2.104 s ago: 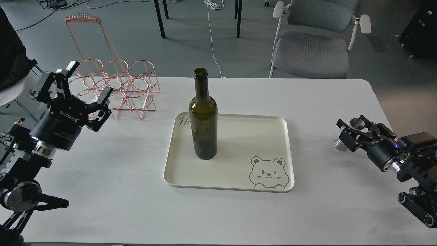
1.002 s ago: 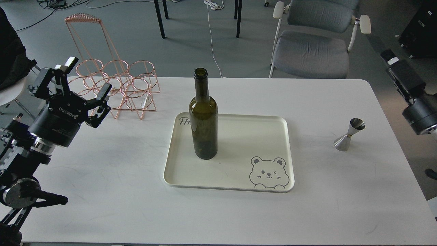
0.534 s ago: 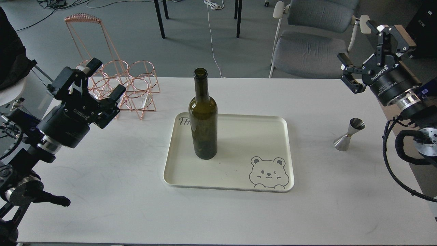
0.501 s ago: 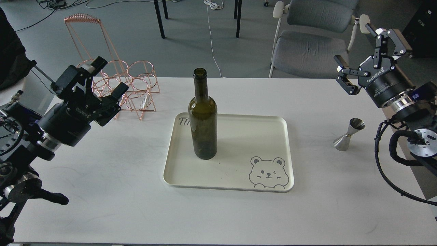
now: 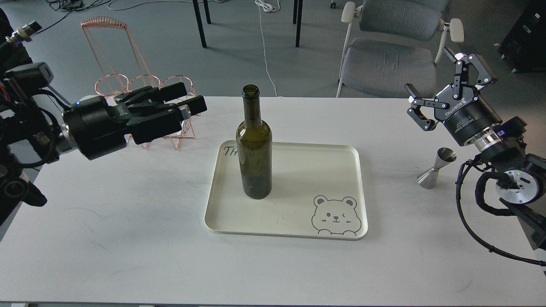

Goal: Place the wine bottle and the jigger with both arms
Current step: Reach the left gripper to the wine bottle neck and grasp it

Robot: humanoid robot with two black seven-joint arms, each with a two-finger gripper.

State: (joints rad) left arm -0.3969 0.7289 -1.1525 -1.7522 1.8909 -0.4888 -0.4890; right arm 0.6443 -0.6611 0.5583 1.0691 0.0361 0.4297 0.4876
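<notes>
The wine bottle (image 5: 254,145), dark olive-green and uncorked, stands upright on the left part of a cream tray (image 5: 324,170) with a bear drawing. The silver jigger (image 5: 436,168) stands on the white table to the right of the tray. My left gripper (image 5: 194,99) is level with the bottle's shoulder and to its left. Its fingers point right at the bottle, a clear gap away, open and empty. My right gripper (image 5: 445,87) is open and empty. It hangs above and behind the jigger, apart from it.
A copper wire bottle rack (image 5: 128,81) stands at the table's back left, just behind my left gripper. A grey chair (image 5: 390,59) stands beyond the table's far edge. The table's right edge runs close to the jigger and my right arm.
My left gripper swung right and turned sideways, fingers now pointing at the bottle. My right gripper, which left the jigger two seconds ago, has moved higher up. Bottle and jigger have not moved.
</notes>
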